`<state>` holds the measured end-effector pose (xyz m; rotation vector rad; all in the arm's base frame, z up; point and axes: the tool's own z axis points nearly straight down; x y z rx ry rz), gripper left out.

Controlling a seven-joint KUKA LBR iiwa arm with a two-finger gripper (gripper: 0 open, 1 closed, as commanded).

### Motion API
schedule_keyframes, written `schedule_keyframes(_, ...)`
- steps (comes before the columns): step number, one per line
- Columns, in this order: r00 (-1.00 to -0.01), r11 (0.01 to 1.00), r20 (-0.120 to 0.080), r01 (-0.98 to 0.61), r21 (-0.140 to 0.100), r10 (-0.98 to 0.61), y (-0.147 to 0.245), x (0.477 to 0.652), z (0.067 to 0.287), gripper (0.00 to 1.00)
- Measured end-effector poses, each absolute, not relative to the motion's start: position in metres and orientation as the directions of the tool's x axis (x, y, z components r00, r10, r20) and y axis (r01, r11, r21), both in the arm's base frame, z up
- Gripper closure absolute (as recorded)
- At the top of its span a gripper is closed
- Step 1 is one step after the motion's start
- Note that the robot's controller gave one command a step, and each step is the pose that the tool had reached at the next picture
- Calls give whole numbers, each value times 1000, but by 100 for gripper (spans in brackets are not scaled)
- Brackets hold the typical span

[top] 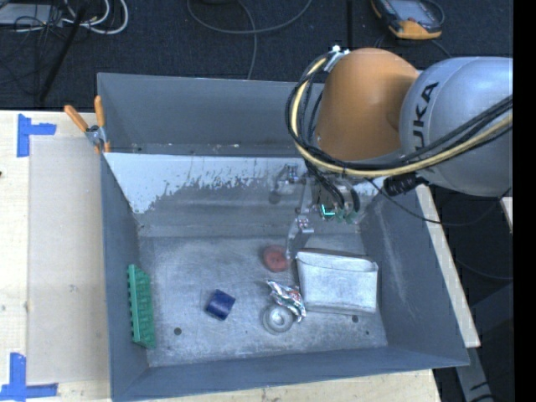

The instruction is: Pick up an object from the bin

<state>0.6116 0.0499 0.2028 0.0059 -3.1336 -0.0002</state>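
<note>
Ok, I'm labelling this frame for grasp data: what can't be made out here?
Camera view:
1. Red round disc, mid-bin: its right edge lies behind the gripper; contact unclear.
2. Crumpled silver piece and clear round thing beside it: too small to identify.
3. Pale grey rectangular pad: material unclear.
4. Grey metal bin, far right corner: covered by the arm's orange cover.

Grey metal bin [209, 107]: dull grey, pale scuffed streaks on upper wall.
Ridged green plastic strip [140, 304]: bright green, lower left.
Small blue block [219, 305]: deep blue.
Round flat disc [275, 259]: reddish pink, centre.
Folded cloth pad [337, 281]: speckled grey-white.
Domed arm cover [360, 99]: orange.
</note>
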Motion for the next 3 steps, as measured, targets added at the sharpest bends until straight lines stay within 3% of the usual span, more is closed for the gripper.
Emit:
schedule_keyframes(1, -985, 985, -4, -173, 2, -173, 11, 613, 71, 0)
schedule_keyframes(2, -985, 985, -10, -172, 1, -172, 11, 615, 76, 100)
schedule_keyframes(3, -993, 993, -10, -121, -1, -121, 6, 622, 207, 100)
